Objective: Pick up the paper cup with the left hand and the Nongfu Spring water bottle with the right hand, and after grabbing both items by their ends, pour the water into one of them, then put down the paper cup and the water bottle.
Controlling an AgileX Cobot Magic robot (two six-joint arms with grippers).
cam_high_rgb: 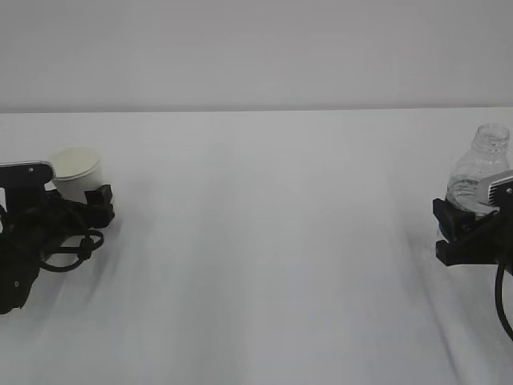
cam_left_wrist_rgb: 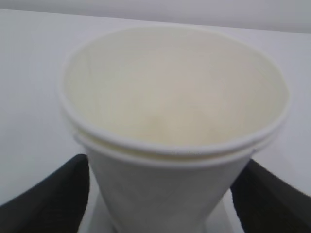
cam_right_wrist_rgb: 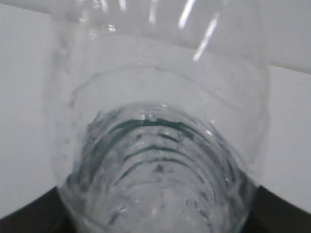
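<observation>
While I look along the white table, I see it fills nearly the whole exterior view, with a pale wall behind it. The left hand is at the far left edge and the right hand is at the far right edge, well apart from each other.

Between the fingers of my right hand stands the Nongfu Spring water bottle, upright, its open neck rising above the gripper. In the right wrist view the bottle fills the picture, the ribbed body passes down between the two dark fingers, and both seem to touch its sides, so I take it as gripped around the lower body.

The paper cup is between the fingers of my left hand. In the left wrist view the cup is upright, and a black finger stands on each side of its lower part. The jaws are wide; whether they press the cup wall, I cannot tell.
</observation>
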